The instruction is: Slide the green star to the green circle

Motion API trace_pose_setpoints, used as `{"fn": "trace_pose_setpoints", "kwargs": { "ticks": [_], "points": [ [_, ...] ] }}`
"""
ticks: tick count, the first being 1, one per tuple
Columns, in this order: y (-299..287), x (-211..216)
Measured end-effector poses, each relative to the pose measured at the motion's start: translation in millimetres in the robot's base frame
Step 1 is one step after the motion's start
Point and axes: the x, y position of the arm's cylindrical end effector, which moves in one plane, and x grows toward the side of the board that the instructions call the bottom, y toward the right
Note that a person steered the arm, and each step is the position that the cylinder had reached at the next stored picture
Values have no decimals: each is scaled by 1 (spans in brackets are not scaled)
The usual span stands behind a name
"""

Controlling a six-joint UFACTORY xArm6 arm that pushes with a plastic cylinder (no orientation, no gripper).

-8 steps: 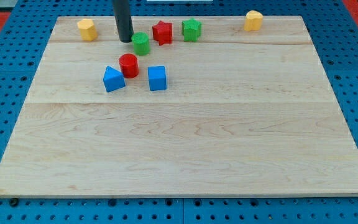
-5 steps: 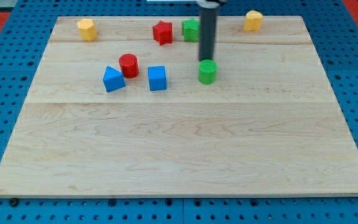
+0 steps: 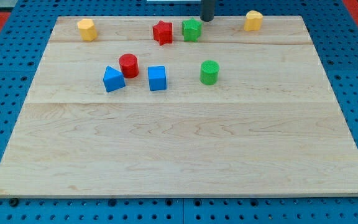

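Note:
The green star (image 3: 192,29) sits near the board's top edge, just right of the red star (image 3: 162,32). The green circle (image 3: 209,72) stands lower down, right of centre, well apart from the green star. My tip (image 3: 207,19) is at the view's top, just above and to the right of the green star, close to it. I cannot tell if it touches the star.
A red circle (image 3: 128,65), a blue triangular block (image 3: 113,79) and a blue cube (image 3: 157,78) cluster left of the green circle. Yellow blocks sit at the top left (image 3: 87,29) and top right (image 3: 253,20). The wooden board (image 3: 179,155) lies on blue pegboard.
The green circle was pushed from beside the red star down and right to its present spot. My tip then moved up to the top edge beside the green star.

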Motion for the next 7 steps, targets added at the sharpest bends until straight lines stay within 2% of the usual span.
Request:
{"fn": "trace_pose_setpoints", "kwargs": {
  "ticks": [2, 6, 7],
  "points": [
    [-24, 10],
    [-17, 124],
    [-15, 128]
  ]
}}
